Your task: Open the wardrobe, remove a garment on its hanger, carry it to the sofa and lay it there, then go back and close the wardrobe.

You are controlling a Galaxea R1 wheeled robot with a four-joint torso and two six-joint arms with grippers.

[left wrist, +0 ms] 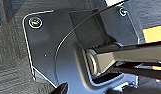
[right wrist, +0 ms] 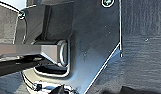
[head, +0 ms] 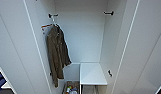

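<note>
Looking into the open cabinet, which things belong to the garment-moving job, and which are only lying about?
Job:
- tall white wardrobe, doors open
- olive-green jacket on its hanger

Just there:
- white inner shelf
- small items on the wardrobe bottom

Wardrobe point(head: 81, 37): inner walls and both open doors smooth, matt white board, painted or laminated look. Shelf point(head: 92, 73) inside: same smooth white finish, slightly brighter on top. Rail brackets point(head: 109, 13): dark, hard, probably metal. Olive-green jacket point(head: 57, 55): soft matt cloth, creased, no sheen. Its hanger point(head: 47, 26): reddish-brown, wood-like. Small box point(head: 71, 88) at the wardrobe bottom: brown, wood-like, contents too blurred to tell. Floor point(left wrist: 8, 62) in the wrist views: dark grey carpet, rough woven texture, matt.
</note>
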